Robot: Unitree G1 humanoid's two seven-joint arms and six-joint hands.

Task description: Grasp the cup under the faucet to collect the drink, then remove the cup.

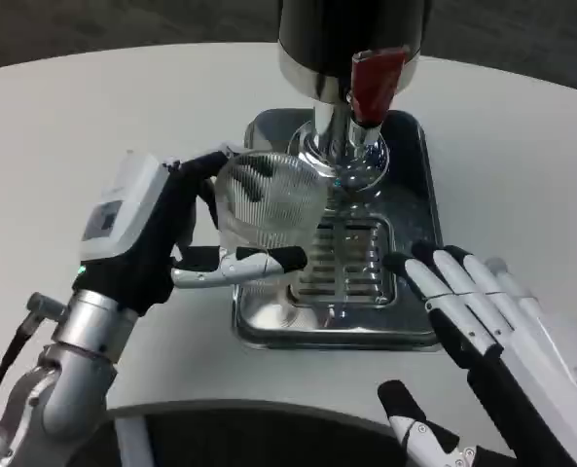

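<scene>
Ribbed clear plastic is what I have in my left hand (176, 238): the cup (267, 209), wrapped from its left side with fingers curled round the near wall, one white-and-black finger lying across its front. I hold it tipped well over on its side. It is held above the left part of the shiny drip tray (269, 336), just left of the slotted grate (346, 263) and the chrome faucet (351, 146) with its red lever (376, 78). By my reading it sits slightly off to the side of the spout, so the next move probably means sliding it right, under the nozzle.

My right hand (463, 302) hovers at the tray's near right corner, fingers spread and holding nothing; I judge it waits there to reach the lever. White worktop (93, 107) lies all round the tray.
</scene>
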